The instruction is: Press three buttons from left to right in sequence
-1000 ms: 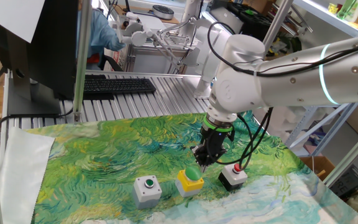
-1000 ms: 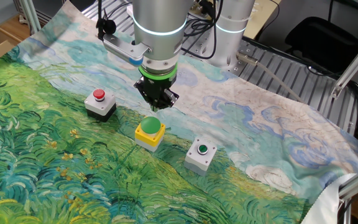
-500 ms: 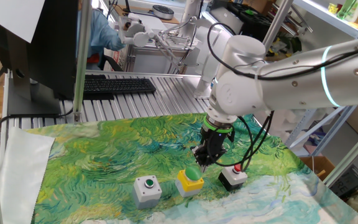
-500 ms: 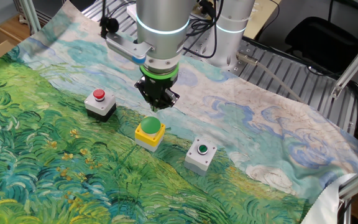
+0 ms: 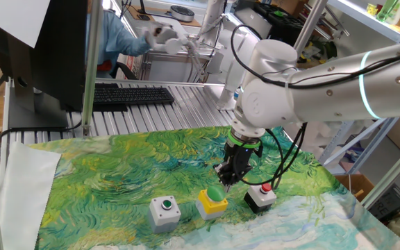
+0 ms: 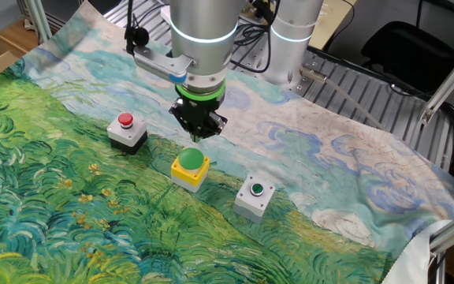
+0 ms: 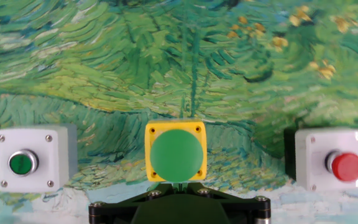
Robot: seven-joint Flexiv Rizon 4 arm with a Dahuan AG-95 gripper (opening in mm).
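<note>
Three button boxes stand in a row on the painted cloth. The grey box with the small green button [image 5: 164, 212] is on the left, also in the hand view, but on the right in the other fixed view [image 6: 254, 196]. The yellow box with the green dome [image 5: 212, 201] [image 6: 190, 167] [image 7: 176, 152] is in the middle. The black box with the red button [image 5: 260, 196] [image 6: 127, 131] [image 7: 328, 165] is on the right. My gripper [image 5: 226, 179] [image 6: 198, 136] [image 7: 176, 185] hovers just above the dome's far edge, its fingertips together in a point and holding nothing.
The green and blue painted cloth [image 5: 137, 170] covers the table front. A black keyboard [image 5: 130, 96] and a monitor lie on the ribbed metal top behind. The arm's cable [image 5: 283, 163] hangs near the black box. A person moves at the back.
My gripper has stayed over the yellow box, with only a slight shift of the wrist. The person's arm in the background has moved.
</note>
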